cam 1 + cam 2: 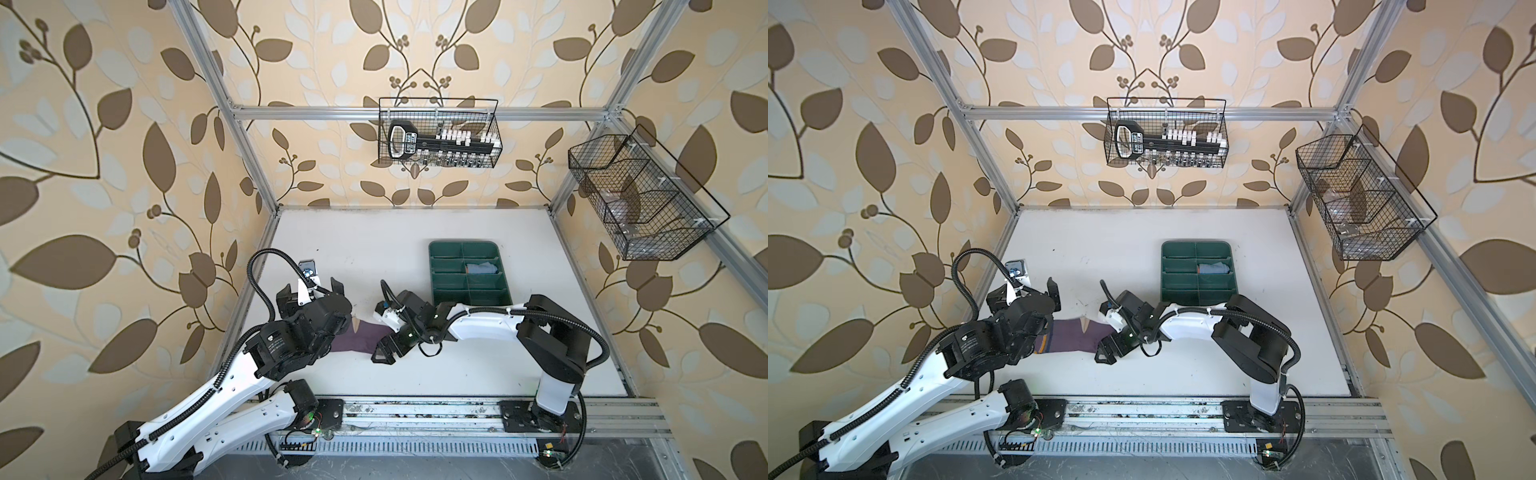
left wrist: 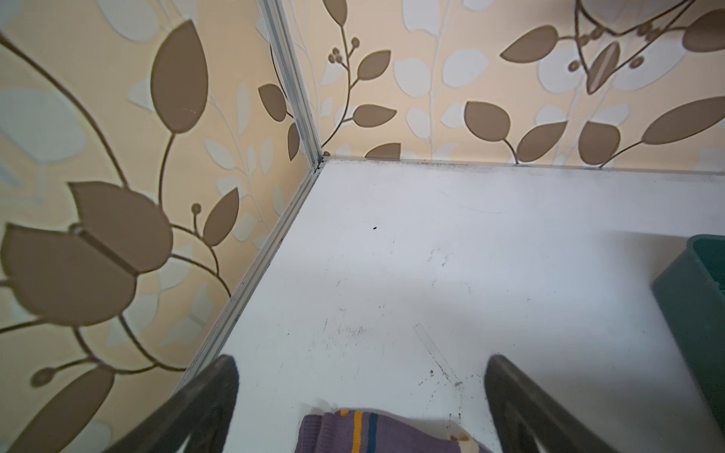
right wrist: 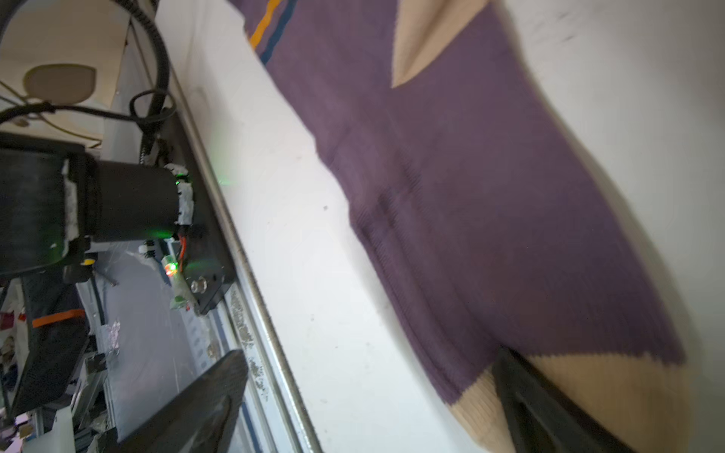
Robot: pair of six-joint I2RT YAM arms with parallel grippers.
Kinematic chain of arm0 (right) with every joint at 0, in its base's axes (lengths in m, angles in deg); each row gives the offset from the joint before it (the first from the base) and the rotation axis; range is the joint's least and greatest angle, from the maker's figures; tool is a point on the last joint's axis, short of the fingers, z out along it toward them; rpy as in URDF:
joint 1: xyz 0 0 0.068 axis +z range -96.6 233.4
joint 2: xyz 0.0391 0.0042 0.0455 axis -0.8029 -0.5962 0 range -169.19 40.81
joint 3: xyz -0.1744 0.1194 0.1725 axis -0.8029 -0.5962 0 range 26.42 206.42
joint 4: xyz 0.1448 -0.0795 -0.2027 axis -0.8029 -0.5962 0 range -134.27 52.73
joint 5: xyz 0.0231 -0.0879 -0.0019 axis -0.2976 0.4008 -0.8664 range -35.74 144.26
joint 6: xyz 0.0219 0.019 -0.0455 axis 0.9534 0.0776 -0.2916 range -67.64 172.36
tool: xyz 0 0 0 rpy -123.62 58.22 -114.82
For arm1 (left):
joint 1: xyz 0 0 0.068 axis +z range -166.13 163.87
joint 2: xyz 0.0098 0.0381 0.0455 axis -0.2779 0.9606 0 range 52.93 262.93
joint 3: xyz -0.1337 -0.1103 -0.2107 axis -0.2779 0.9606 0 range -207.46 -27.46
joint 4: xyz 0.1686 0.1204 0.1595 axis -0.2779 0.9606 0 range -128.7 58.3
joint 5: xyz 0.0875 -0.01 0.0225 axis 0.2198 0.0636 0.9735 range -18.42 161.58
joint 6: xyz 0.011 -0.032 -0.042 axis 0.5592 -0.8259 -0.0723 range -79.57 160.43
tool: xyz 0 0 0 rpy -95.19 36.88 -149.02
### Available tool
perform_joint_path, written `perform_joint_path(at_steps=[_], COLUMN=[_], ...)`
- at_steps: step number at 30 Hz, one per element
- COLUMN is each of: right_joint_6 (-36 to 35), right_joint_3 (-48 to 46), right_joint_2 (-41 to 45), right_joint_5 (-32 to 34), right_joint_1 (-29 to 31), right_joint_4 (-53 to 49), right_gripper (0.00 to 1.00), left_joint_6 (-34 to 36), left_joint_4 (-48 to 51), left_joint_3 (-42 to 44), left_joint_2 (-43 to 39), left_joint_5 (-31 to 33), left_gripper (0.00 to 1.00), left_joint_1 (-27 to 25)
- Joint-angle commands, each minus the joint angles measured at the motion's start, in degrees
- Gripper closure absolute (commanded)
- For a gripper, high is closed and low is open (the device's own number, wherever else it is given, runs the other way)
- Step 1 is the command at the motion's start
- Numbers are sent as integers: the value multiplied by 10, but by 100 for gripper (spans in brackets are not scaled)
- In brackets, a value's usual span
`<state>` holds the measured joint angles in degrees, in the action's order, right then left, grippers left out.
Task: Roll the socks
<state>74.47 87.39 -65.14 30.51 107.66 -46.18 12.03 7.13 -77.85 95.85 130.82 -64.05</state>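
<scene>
right fingers [image 3: 541, 412] spread, one over purple sock [image 3: 470, 196]

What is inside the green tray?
A bunched grey-blue sock sits in one compartment of the green tray. The right arm hides the tray's near corner.

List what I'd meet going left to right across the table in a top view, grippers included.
left gripper, open → purple sock, lying flat → right gripper, open at the sock's toe end → green tray
</scene>
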Motion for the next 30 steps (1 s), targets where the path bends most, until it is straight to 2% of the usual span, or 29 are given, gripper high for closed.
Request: perform_joint_path(at_steps=[1, 9, 15, 20, 24, 27, 30], right_joint_6=[-71, -111, -165, -202, -217, -237, -264], right_joint_3=[16, 98, 258, 434, 528, 504, 400], right_joint_2=[-29, -106, -190, -286, -316, -262, -160], right_joint_5=[51, 76, 138, 200, 214, 190, 179], right_joint_1=[-38, -95, -124, -137, -139, -129, -102], right_joint_4=[-83, -111, -195, -284, -292, -229, -132], right_gripper=[0, 0, 0, 0, 0, 0, 0], left_joint_6=[6, 26, 13, -8, -38, -66, -84], left_joint_4=[-10, -27, -14, 8, 35, 62, 84], left_joint_3=[-16, -25, -25, -30, -36, -43, -49], left_joint_2=[4, 21, 9, -9, -8, 4, 12], left_joint_5=[29, 26, 29, 31, 13, -4, -14], left_gripper=[1, 1, 1, 1, 1, 1, 1], left_joint_1=[5, 9, 10, 12, 16, 23, 27])
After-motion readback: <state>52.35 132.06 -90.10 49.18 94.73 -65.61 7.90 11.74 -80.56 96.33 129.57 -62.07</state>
